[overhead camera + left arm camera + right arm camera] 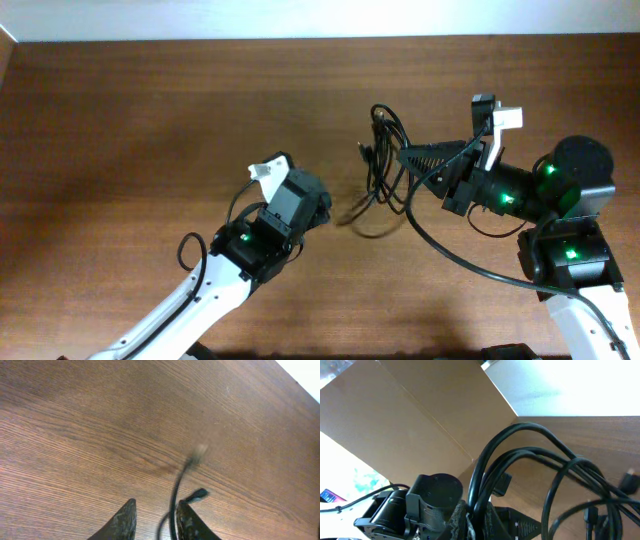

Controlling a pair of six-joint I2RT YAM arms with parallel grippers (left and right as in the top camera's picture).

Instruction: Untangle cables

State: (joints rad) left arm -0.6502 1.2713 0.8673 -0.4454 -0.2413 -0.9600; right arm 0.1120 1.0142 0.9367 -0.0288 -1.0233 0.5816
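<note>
2 arms over the wood table (150, 110), quick status for you. Your right gripper (403, 158) is closed tight on the cables (376, 150). R wrist cam shows several black cords coming up out of the pinch and fanning into loops above it. Bundle sits right of table centre, held at the R fingertips. Its loops trail toward the L arm, lowest loop near mid-table. Can't tell from overhead how much is lifted vs lying on the wood.

Your left gripper (156, 502) is low over the table just left of the bundle, jaws part-way apart. One strand (173, 495) runs up btw them, hugging the right-hand finger in that cam, not pinched by both. Two plugs sit past the tips: a dark plug (197, 494) just beside that finger, and a pale-tipped plug (200, 451) further out, blurred. Bkgd in R wrist cam: brown cardboard panel (420, 410).
</note>
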